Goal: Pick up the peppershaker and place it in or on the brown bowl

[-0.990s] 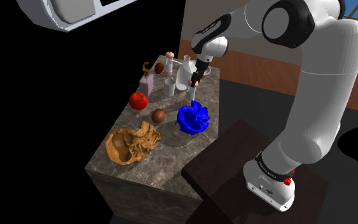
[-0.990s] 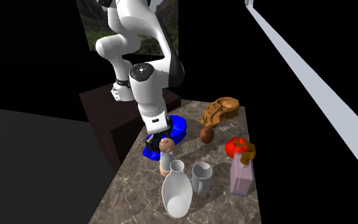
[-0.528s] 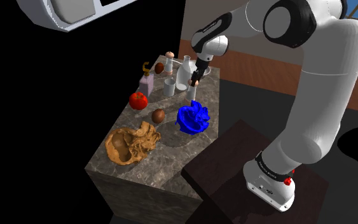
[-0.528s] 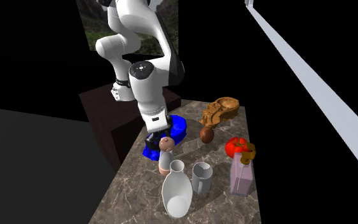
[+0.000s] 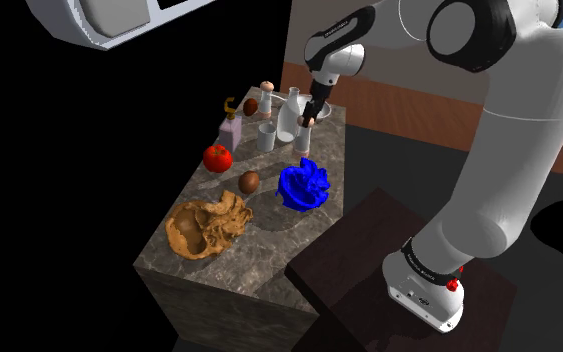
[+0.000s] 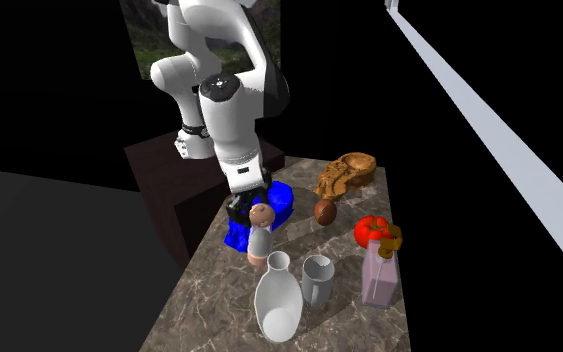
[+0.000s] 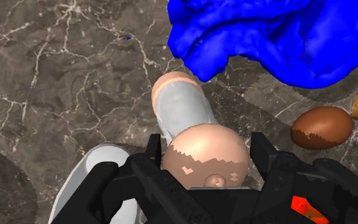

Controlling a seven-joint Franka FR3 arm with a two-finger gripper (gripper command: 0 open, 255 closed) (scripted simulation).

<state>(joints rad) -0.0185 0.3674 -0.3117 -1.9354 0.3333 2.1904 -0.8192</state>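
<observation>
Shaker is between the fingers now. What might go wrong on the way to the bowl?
1. The fingers clasp the pepper shaker by its rounded top, so it may slip or swing loose.
2. The blue crumpled object and the brown ball lie between the shaker and the brown bowl. A low carry would likely hit them.
3. The white vase stands close beside the shaker, so a sideways move might tip it.

Pinkish-tan peppershaker (image 7: pixel 185 114), grey body, round head and flat base, roughly upright, head clasped between gripper (image 7: pixel 206 153) fingers. Lumpy tan brown bowl (image 5: pixel 204 228) sits opening up, well apart from gripper.
</observation>
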